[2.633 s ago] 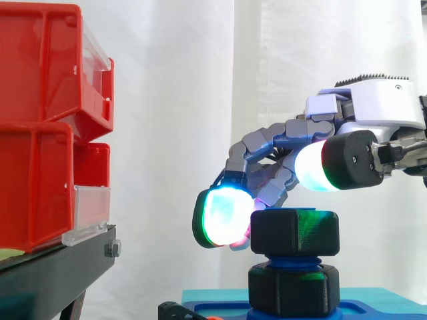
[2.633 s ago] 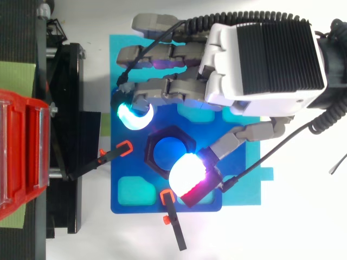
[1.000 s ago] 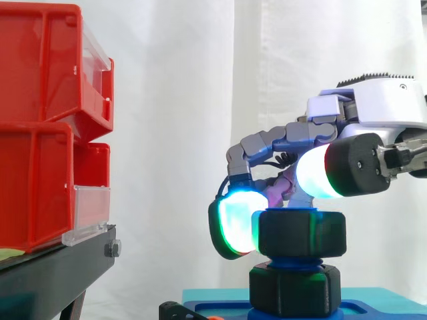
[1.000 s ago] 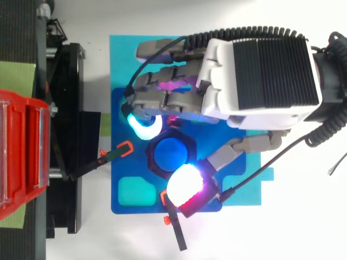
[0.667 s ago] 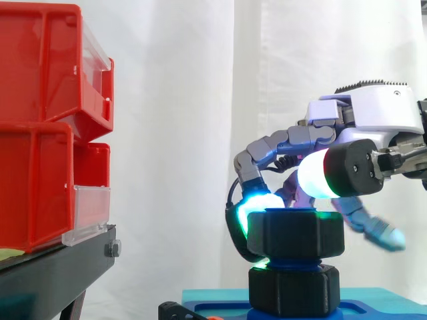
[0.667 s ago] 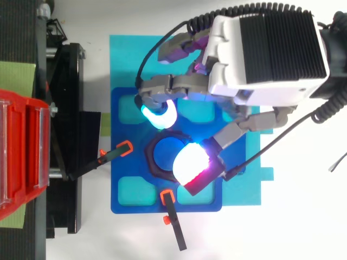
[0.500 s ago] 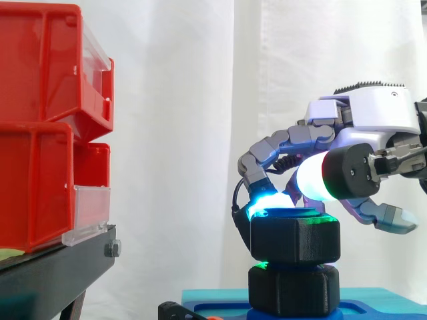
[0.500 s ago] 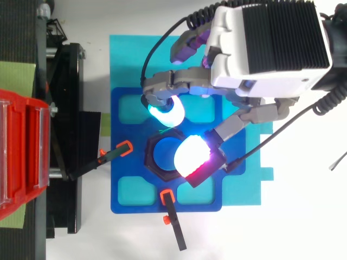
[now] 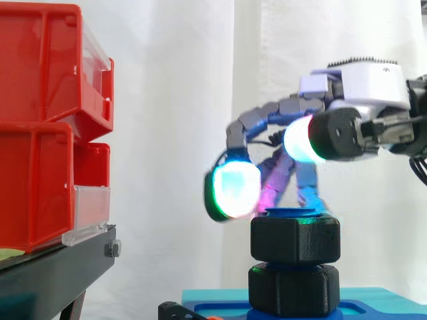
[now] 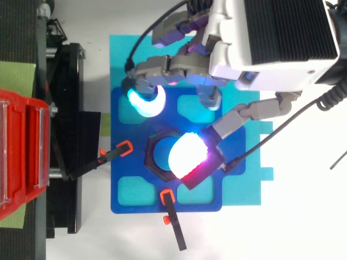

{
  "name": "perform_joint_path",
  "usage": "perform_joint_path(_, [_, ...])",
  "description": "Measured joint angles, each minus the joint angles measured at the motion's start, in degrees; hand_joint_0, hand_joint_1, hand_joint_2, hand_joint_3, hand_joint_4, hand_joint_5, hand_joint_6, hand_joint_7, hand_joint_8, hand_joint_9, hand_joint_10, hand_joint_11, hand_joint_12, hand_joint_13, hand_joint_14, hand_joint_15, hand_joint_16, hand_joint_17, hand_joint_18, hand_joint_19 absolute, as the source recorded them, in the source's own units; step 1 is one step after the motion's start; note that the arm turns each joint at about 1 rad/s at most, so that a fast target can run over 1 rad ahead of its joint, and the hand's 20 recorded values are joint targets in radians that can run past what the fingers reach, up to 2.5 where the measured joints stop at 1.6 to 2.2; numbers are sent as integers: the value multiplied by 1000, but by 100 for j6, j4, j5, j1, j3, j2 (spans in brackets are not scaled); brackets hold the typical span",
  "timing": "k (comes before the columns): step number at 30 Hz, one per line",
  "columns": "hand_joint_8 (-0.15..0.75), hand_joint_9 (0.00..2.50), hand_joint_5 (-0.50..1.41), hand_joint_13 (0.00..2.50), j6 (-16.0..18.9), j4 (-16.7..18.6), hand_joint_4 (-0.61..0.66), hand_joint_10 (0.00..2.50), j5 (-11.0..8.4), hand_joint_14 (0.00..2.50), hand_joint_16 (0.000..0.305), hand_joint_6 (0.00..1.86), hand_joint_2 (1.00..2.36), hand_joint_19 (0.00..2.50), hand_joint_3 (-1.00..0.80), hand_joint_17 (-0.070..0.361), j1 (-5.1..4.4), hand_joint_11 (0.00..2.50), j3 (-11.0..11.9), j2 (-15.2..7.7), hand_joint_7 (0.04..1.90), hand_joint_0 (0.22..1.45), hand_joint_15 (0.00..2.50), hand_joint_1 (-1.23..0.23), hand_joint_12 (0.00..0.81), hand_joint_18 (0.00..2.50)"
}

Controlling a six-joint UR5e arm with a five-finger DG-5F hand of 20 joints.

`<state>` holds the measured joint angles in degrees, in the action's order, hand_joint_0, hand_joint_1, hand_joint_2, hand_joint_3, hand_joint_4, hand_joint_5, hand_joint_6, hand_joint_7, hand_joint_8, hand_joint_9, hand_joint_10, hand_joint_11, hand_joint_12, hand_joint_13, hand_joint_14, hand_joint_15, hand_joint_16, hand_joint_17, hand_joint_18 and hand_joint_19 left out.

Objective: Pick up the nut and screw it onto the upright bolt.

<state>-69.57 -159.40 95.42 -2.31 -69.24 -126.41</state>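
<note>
Black nut (image 9: 295, 238) sits threaded on the blue bolt (image 9: 293, 213), above a black hex base (image 9: 293, 288). Hand (image 9: 360, 93) hovers just above, fingers spread loosely, gripping nothing, clear of the nut.

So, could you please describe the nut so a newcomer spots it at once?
Right of the red bins sits a blue tray. On it, the nut is the upper black hexagon, stacked on a similar lower hexagon, with the blue bolt tip showing at its top.
</note>
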Motion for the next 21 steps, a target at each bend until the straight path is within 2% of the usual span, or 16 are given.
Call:
perform_joint_path(3, [258, 1052, -123, 594, -36, -69, 156, 0, 14, 0, 39, 502, 1000, 132, -500, 88, -30, 33, 105, -2, 700, 465, 3, -411, 316, 359])
perform_joint_path(8, [222, 701, -135, 281, -62, -99, 135, 0, 6, 0, 43, 501, 1000, 0, -500, 96, -79, 0, 158, -4, 625, 446, 0, -397, 322, 0])
perform_joint_path(14, [171, 421, -140, 0, -65, -98, 128, 0, -62, 0, 46, 501, 1000, 0, -500, 105, -200, 0, 162, -8, 569, 426, 0, -338, 327, 0])
perform_joint_path(16, [148, 306, -153, 0, -63, -107, 111, 0, -120, 0, 48, 500, 1000, 0, -500, 107, -251, 0, 143, -10, 545, 418, 0, -314, 326, 0])
perform_joint_path(21, [132, 210, -172, 0, -58, -101, 112, 0, -224, 0, 50, 500, 1000, 0, -500, 112, -327, 0, -25, -8, 530, 409, 0, -290, 324, 0])
